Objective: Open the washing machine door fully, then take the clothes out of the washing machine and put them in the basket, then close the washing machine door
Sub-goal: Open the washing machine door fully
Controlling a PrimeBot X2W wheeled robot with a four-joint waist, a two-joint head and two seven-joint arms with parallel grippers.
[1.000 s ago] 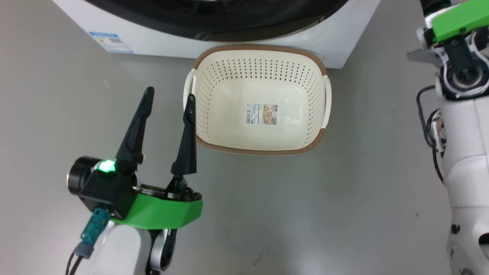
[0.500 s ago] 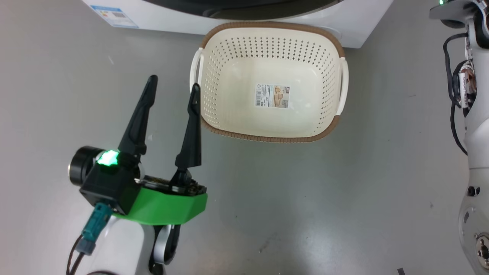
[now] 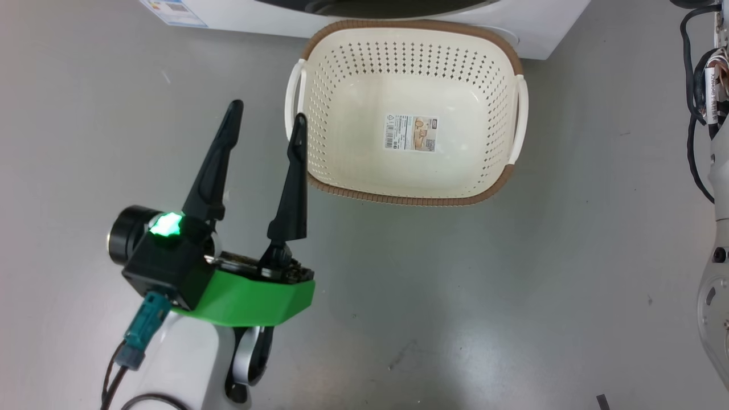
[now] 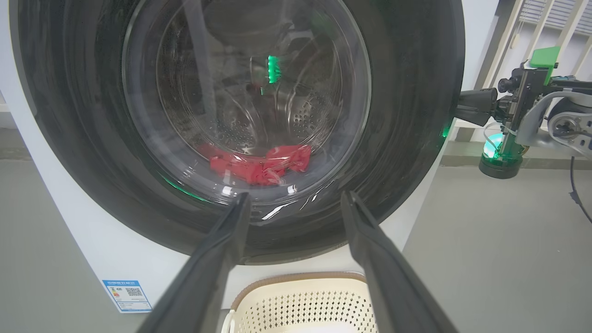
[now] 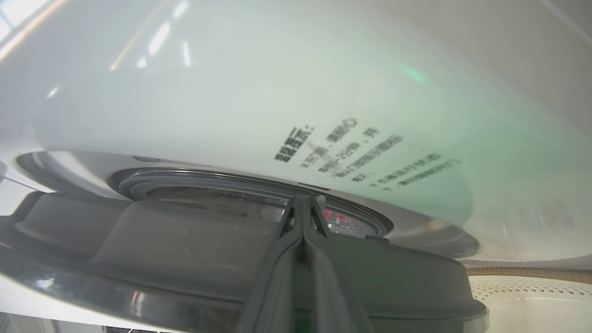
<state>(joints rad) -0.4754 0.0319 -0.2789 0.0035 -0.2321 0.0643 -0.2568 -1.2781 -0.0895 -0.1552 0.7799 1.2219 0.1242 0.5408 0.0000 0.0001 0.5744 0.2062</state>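
Barely begun. Large round glossy black washing machine door shut or at most a crack ajar on the big white front-loading washing machine; right gripper at its right edge, fingers pressed together. Bright red fabric clothes low inside. Small cream-white perforated plastic basket empty, just before the machine. Left gripper spread wide, empty, left of the basket. Ahead: full opening, unloading, closing.

Door, perhaps ajar, before clothes

Grey scuffed floor; slatted window blinds beyond.
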